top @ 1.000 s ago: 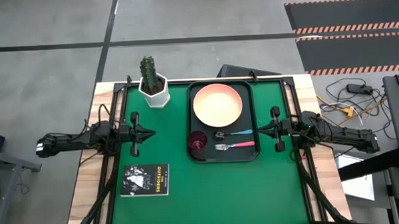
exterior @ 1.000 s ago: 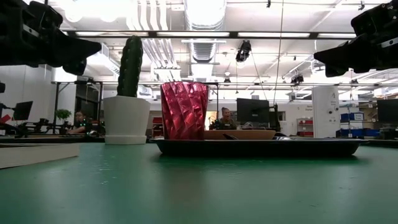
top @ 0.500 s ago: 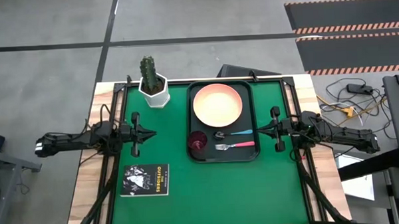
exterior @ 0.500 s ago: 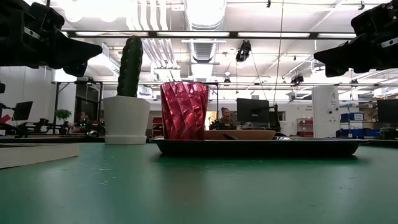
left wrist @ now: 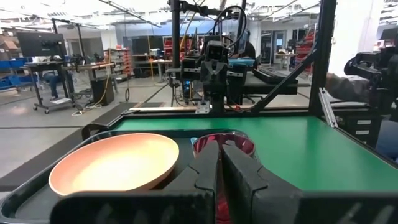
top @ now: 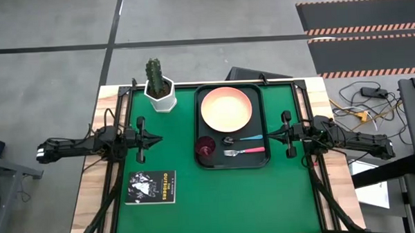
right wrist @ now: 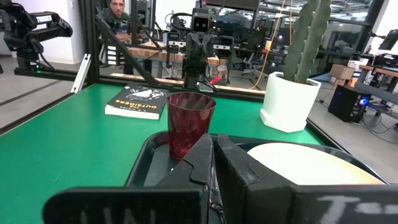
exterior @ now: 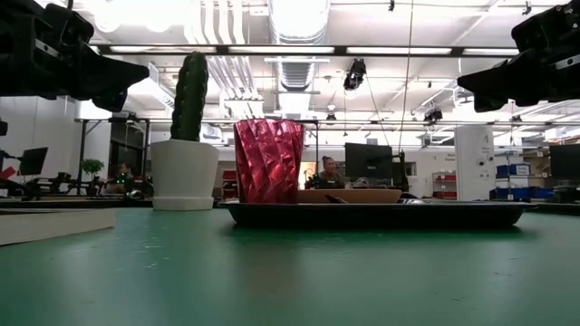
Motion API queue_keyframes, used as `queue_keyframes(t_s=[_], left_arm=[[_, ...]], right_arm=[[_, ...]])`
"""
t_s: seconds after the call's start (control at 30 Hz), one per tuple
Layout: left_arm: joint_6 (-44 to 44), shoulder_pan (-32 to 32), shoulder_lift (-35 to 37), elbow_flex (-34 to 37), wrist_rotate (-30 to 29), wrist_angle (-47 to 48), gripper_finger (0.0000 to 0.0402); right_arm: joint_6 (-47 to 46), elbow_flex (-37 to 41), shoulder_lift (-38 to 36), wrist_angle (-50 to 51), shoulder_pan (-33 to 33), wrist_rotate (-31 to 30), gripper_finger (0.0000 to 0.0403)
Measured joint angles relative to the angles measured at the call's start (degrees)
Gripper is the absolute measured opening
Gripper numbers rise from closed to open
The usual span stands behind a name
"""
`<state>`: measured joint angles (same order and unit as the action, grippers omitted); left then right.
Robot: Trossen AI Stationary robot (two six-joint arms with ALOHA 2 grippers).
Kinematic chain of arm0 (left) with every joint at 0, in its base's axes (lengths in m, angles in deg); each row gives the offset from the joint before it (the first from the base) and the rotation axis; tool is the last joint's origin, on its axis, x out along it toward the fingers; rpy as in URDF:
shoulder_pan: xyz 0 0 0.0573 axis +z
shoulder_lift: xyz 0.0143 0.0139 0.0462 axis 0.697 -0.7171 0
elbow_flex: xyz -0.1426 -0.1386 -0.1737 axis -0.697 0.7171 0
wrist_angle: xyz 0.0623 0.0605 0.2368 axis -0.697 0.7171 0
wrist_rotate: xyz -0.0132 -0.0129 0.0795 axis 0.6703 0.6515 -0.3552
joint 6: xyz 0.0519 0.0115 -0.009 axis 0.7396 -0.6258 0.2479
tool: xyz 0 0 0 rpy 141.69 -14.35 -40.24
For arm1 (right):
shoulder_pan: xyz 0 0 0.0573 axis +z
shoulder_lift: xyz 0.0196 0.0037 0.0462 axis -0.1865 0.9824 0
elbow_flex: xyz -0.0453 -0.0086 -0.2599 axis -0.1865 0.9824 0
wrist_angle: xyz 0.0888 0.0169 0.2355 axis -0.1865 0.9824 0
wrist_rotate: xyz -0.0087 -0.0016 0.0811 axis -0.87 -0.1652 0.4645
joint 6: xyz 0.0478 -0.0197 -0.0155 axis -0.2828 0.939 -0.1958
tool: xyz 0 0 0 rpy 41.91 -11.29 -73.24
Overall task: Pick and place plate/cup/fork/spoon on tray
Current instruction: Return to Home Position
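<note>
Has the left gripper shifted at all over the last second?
No, not visibly. In the high view the left gripper has stayed in place; its tip now sits just as far from the tray's edge as before.

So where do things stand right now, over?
Left claw shut, empty, parked left of the tray. Right claw shut, empty, at its right rim. Plate, cup, fork, spoon all on tray. Nothing in the way.

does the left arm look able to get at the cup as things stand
Probably yes. The cup stands in the tray's corner nearest the left gripper, with only bare mat between them. The gripper is shut, so it would have to open first.
</note>
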<state>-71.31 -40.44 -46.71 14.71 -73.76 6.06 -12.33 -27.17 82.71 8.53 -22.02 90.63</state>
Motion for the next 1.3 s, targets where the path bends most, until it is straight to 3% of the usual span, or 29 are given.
queue_keyframes(t_s=[1.3], left_arm=[[0.01,-0.01,-1.55,0.00,0.00,0.00,0.0000]], right_arm=[[0.00,0.00,0.02,0.01,0.00,0.02,0.0009]])
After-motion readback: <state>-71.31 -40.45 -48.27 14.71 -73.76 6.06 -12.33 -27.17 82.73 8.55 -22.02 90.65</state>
